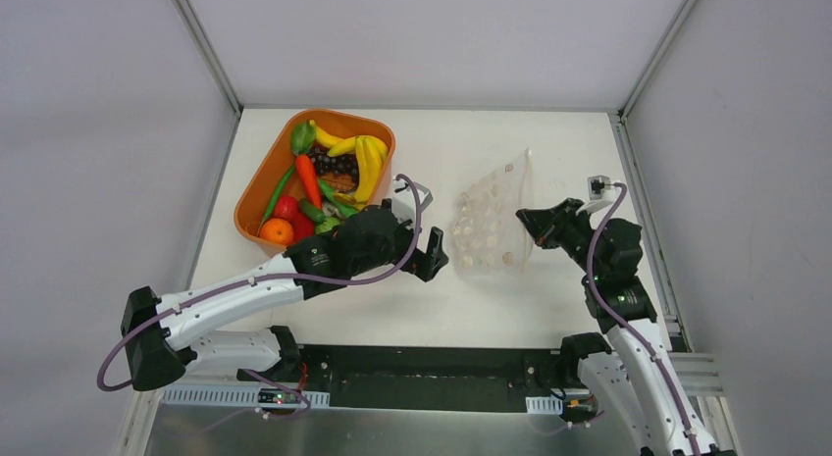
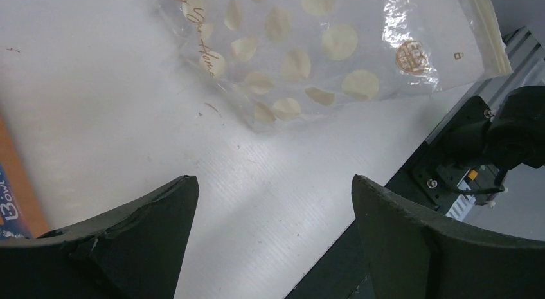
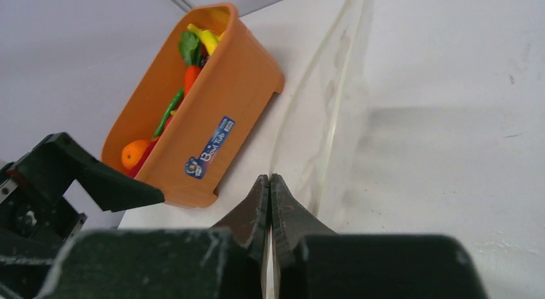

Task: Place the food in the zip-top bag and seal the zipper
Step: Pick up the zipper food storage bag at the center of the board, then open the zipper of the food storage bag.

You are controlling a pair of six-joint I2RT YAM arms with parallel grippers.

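Note:
The food lies in the orange tub [image 1: 348, 116]: yellow bananas [image 1: 366, 162], an orange carrot [image 1: 308, 179], red and orange pieces [image 1: 285, 221]. The zip-top bag [image 1: 491, 226] is clear with white dots and stands tilted on the table right of the tub. It also shows in the left wrist view [image 2: 321, 48] and the right wrist view [image 3: 321, 99]. Its zipper [image 2: 491, 26] runs along the edge on the right arm's side. My right gripper [image 1: 527, 224] [image 3: 270, 179] is shut on that edge of the bag. My left gripper [image 1: 437, 255] [image 2: 273, 179] is open and empty, just left of the bag.
The tub [image 3: 212, 112] stands at the back left, close behind my left wrist. The table's dark front rail [image 1: 422, 378] lies near the arm bases. A metal frame rail [image 1: 643, 201] runs along the right side, next to my right arm.

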